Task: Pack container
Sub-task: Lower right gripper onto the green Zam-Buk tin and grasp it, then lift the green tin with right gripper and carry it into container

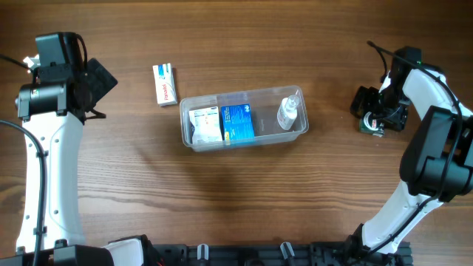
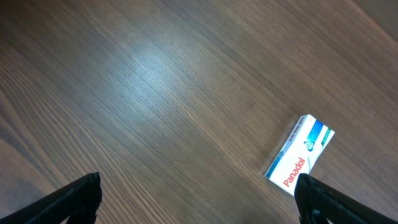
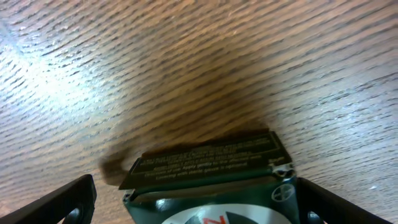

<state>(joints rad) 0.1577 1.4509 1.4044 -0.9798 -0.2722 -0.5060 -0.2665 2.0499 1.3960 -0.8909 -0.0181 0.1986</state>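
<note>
With the container (image 1: 266,122) at mid-table partly packed, you held the left gripper (image 2: 198,186) released near the Panadol box (image 2: 300,155) and the right gripper (image 3: 198,186) spread astride the green box (image 3: 205,167), which next needed clamping, I judged.

It looked like a robotics lab bench: a wood-grain table (image 1: 236,207), with a white-and-black left arm (image 1: 52,162) and right arm (image 1: 436,148) rising from a black rail (image 1: 244,255) at its near edge. Staged props lay on it: a Panadol box (image 2: 300,154) and a clear tub (image 1: 194,142).
</note>
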